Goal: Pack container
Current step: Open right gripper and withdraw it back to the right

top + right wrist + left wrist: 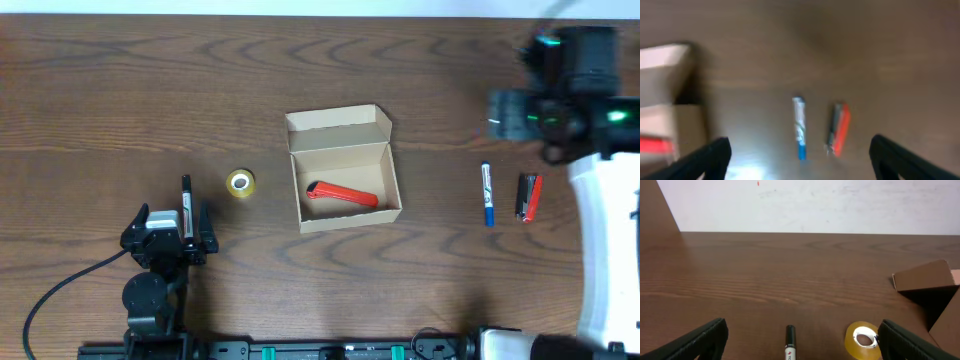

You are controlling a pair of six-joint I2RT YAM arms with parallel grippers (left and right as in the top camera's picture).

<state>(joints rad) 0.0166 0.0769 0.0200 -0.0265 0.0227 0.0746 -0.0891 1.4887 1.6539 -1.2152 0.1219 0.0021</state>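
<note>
The container [343, 170], a tan cardboard box, stands open at the table's middle with its flap lid folded back. An orange-red tool [341, 194] lies inside it. In the left wrist view its flap [925, 276] shows at the right edge. My left gripper [182, 224] [802, 336] rests open near the front left, with a black marker [186, 193] [790, 341] lying on the table below its fingers, untouched. My right gripper [800, 150] hangs open and holds nothing, high over a blue marker [488, 193] [800, 126] and a red-and-black tool [528, 197] [838, 128]. The right wrist view is blurred.
A yellow tape roll [240, 183] [863, 340] lies left of the box, lower than my left gripper's right finger. The right arm [560, 95] is at the far right back. A pale wall [810, 205] rises behind the table's far edge.
</note>
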